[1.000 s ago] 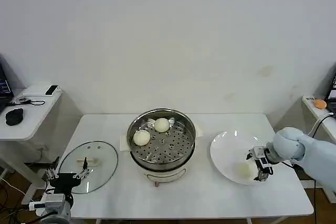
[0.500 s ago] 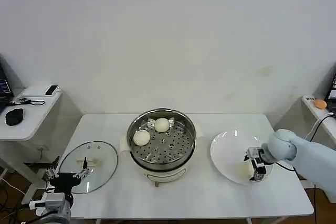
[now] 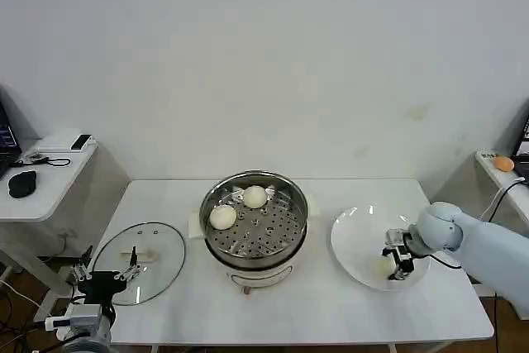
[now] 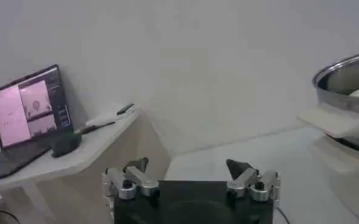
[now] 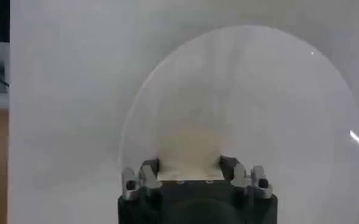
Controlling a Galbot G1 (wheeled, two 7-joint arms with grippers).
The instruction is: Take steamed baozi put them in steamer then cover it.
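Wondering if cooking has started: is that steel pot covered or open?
Open. The steamer has no cover; two baozi lie in its tray, and the glass lid rests beside it.

A baozi (image 5: pixel 190 149) sits partly hidden between the right gripper's (image 5: pixel 190 165) fingers; its lower half is covered. The steamer (image 4: pixel 350 91) is cut off (at the left wrist picture's edge).

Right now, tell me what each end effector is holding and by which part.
The right end effector straddles a baozi on the plate, one finger on each side; whether it grips cannot be told. The left end effector is open, holding nothing.
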